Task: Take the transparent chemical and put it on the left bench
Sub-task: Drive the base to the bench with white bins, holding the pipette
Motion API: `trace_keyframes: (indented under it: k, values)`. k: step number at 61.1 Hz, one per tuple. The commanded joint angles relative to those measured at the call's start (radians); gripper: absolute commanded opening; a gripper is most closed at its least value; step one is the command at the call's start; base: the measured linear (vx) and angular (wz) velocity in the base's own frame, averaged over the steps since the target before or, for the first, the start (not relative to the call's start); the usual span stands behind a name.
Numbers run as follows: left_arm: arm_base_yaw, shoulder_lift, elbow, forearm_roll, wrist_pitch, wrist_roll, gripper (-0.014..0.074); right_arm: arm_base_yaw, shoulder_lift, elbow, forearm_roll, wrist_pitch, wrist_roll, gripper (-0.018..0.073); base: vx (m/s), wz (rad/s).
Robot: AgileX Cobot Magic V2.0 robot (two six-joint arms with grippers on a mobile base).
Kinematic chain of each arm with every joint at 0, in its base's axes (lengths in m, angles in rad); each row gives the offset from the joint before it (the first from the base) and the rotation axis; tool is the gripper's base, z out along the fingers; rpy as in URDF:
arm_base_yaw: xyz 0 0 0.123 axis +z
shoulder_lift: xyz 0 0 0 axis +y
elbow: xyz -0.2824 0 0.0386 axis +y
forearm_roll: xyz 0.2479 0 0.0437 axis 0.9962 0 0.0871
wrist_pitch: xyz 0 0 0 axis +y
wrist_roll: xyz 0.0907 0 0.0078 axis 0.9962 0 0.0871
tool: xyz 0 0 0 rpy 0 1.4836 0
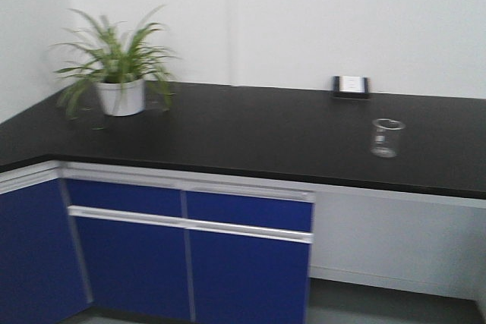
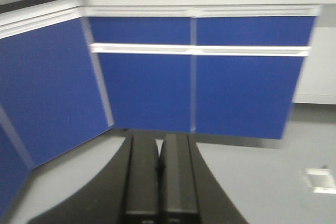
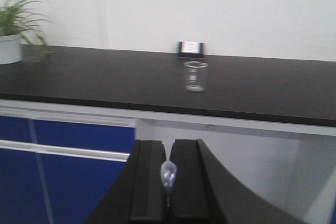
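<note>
Two end effectors, both closed: the left end effector (image 2: 160, 145) pinches nothing, while the right end effector (image 3: 168, 150) grips the pipette (image 3: 168, 173), its translucent bulb showing between the fingers (image 3: 149, 182). I judge it featherlight, soft at the bulb and slippery, so the stiffer stem looks the safer hold. On the counter (image 1: 250, 130) stands a small glass beaker (image 1: 387, 137), apparently empty, near a wall socket (image 1: 350, 86). I cannot see the left bench from here.

My right gripper (image 3: 169, 148) hides all but the bulb of the pipette (image 3: 168, 174). Far to its left the plant (image 3: 14, 22) is cropped. Right of my left gripper (image 2: 159, 141), a pale floor patch (image 2: 319, 179) blurs beyond telling.
</note>
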Motion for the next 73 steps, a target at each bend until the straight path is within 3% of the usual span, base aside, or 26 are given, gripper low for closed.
trace_keyframes:
  k: [1,40,73]
  values:
    - [-0.002,-0.019,0.016,-0.001,-0.078,-0.008,-0.0003,-0.005,0.009,-0.030,-0.011,-0.071,-0.004,-0.0003,-0.17,0.65]
    - [-0.002,-0.019,0.016,-0.001,-0.078,-0.008,-0.0003,-0.005,0.009,-0.030,-0.011,-0.071,-0.004,-0.0003,-0.12,0.72]
    - [-0.002,-0.019,0.016,-0.001,-0.078,-0.008,-0.0003,-0.005,0.009,-0.030,-0.011,-0.075,-0.004,-0.0003,0.05,0.62]
